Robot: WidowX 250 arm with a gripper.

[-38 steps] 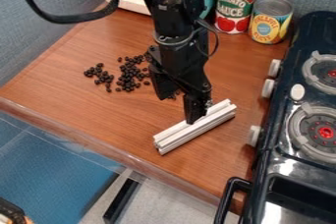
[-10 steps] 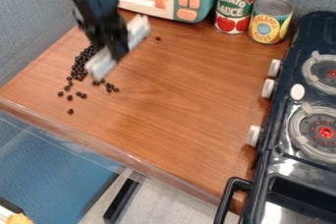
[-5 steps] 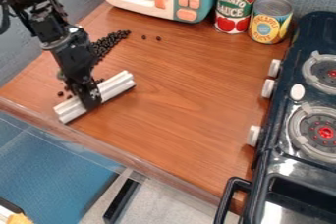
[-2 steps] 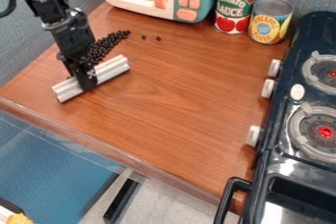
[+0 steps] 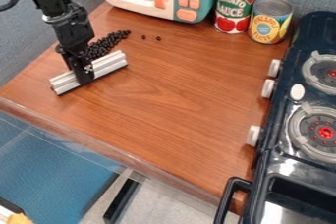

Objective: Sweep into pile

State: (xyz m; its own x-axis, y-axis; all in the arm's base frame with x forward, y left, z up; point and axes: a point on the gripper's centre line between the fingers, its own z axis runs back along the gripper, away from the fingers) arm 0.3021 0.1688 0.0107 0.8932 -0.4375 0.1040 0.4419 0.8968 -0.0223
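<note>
Bar held at dark bead heap, two beads stray

Tool (image 5: pixel 83 74): at the left part of the brown wooden worktop (image 5: pixel 157 120), pointing down; fingers closed to the thickness of the long white ridged bar (image 5: pixel 110 65), gripping it near its middle. Bar lies slantwise, one end towards the worktop's left corner, the other towards its far edge.

Small black round beads (image 5: pixel 99 47): elongated heap just beyond the bar, stretching towards the far edge; contact with bar cannot be told. Two loose black beads (image 5: pixel 144 37) sit apart, right of the heap.

Surroundings: teal-and-white toy microwave (image 5: pixel 187 15) and two labelled cans (image 5: pixel 235 9) at far edge; black toy stove (image 5: pixel 282 144) along right edge.
</note>
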